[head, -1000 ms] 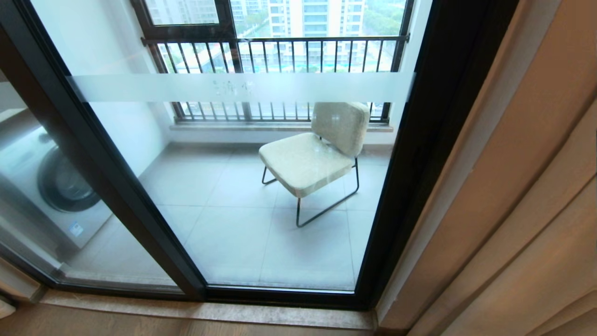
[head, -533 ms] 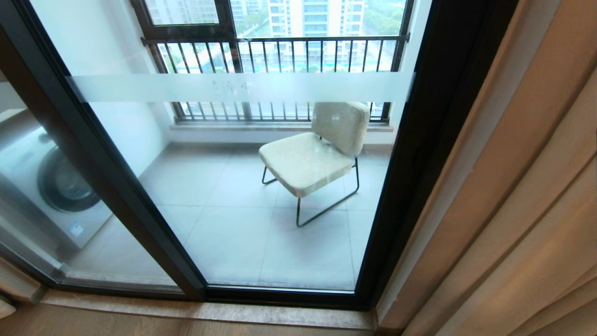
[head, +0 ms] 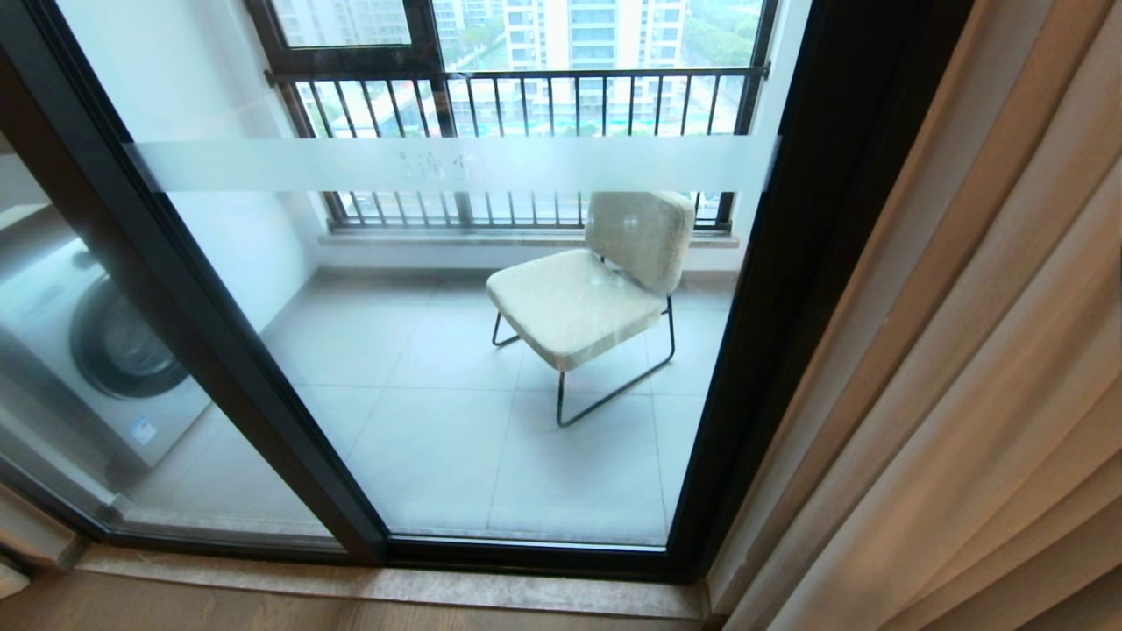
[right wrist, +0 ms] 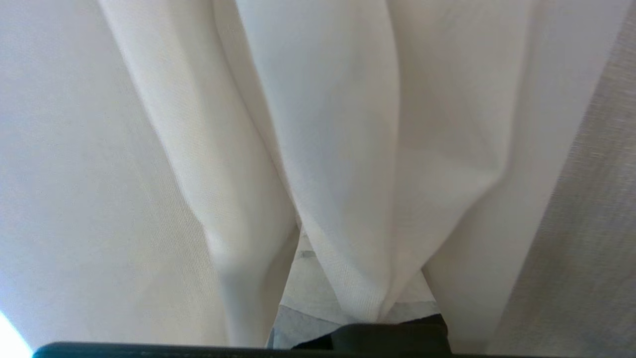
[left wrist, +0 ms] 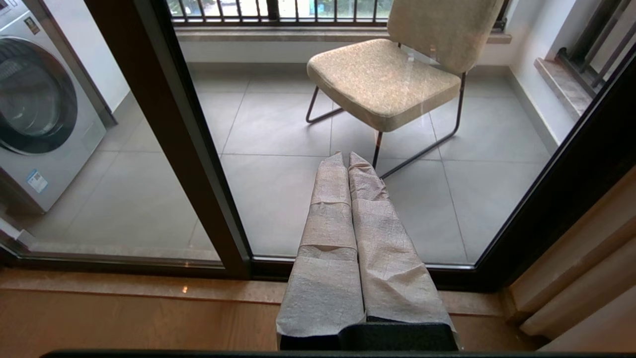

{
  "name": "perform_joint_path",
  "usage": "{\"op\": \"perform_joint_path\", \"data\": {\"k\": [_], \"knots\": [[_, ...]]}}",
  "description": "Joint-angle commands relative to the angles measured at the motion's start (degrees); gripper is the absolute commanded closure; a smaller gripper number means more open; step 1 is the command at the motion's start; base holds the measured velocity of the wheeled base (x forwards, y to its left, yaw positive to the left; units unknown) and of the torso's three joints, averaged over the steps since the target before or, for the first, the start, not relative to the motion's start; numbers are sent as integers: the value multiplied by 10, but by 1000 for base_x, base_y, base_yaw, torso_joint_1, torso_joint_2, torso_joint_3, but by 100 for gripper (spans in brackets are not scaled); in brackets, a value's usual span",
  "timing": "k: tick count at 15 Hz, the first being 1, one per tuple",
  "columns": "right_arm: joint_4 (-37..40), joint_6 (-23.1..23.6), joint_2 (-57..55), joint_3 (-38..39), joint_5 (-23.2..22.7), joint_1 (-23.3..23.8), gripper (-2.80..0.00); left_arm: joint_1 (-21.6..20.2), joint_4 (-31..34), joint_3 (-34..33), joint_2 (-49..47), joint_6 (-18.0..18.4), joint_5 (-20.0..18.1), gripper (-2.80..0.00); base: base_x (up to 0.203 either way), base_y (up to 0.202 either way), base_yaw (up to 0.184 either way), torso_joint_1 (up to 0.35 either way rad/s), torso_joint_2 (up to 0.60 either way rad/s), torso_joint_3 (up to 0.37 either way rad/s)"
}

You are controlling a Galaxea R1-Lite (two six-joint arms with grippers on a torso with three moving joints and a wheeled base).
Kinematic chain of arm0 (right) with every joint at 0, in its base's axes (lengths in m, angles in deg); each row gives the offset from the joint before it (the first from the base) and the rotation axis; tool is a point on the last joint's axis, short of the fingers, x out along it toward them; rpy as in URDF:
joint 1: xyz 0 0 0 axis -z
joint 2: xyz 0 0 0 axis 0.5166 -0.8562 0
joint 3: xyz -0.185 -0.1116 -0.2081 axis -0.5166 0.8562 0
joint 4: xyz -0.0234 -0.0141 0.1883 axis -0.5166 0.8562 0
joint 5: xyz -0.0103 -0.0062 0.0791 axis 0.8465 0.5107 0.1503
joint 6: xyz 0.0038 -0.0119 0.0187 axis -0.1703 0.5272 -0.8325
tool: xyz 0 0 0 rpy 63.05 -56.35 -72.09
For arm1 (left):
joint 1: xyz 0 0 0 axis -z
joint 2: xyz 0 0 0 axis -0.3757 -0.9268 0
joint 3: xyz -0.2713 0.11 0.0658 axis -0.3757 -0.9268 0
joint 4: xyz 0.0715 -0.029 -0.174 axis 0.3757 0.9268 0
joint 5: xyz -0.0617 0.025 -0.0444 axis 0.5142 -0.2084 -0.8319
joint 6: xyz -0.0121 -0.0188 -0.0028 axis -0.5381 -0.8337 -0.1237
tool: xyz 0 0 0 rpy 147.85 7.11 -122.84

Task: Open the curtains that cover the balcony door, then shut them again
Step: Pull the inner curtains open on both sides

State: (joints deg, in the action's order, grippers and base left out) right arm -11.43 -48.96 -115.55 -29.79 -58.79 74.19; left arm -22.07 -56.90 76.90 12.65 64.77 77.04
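The balcony door [head: 789, 307] stands uncovered, its glass in black frames crossed by a frosted band [head: 456, 164]. The beige curtains [head: 982, 350] hang bunched in pleats at the right edge, also seen in the left wrist view [left wrist: 586, 278]. My right gripper [right wrist: 362, 303] is out of the head view and buried in the white sheer [right wrist: 338, 124]. A fold of sheer lies over its tape-wrapped fingers [right wrist: 308, 283]; I cannot tell whether it is pinched. My left gripper [left wrist: 348, 155] is shut and empty, parked low and pointing at the door.
Behind the glass stand a beige chair [head: 578, 298], a washing machine [head: 96, 350] at the left and a black-barred railing window [head: 526, 96]. A stone sill [head: 394, 587] runs along the door's foot, with wood floor [left wrist: 124, 323] in front.
The beige curtain's pleats have shifted and gathered into more, narrower folds at the right. The door, the chair and the camera have not moved.
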Motion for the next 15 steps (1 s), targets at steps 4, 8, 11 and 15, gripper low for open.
{"op": "perform_joint_path", "data": {"k": [4, 8, 11, 15], "knots": [[-4, 0, 34, 24, 0, -61, 0, 0, 0, 0, 0, 0, 0, 0, 0, 0, 0, 0, 0, 0], [-4, -3, 40, 24, 0, -66, -280, 0, 0, 0, 0, 0, 0, 0, 0, 0, 0, 0, 0, 0], [0, -18, 82, 48, 3, -66, -280, 0, 0, 0, 0, 0, 0, 0, 0, 0, 0, 0, 0, 0], [24, -28, 220, 139, 4, -66, -280, 0, 0, 0, 0, 0, 0, 0, 0, 0, 0, 0, 0, 0]]}}
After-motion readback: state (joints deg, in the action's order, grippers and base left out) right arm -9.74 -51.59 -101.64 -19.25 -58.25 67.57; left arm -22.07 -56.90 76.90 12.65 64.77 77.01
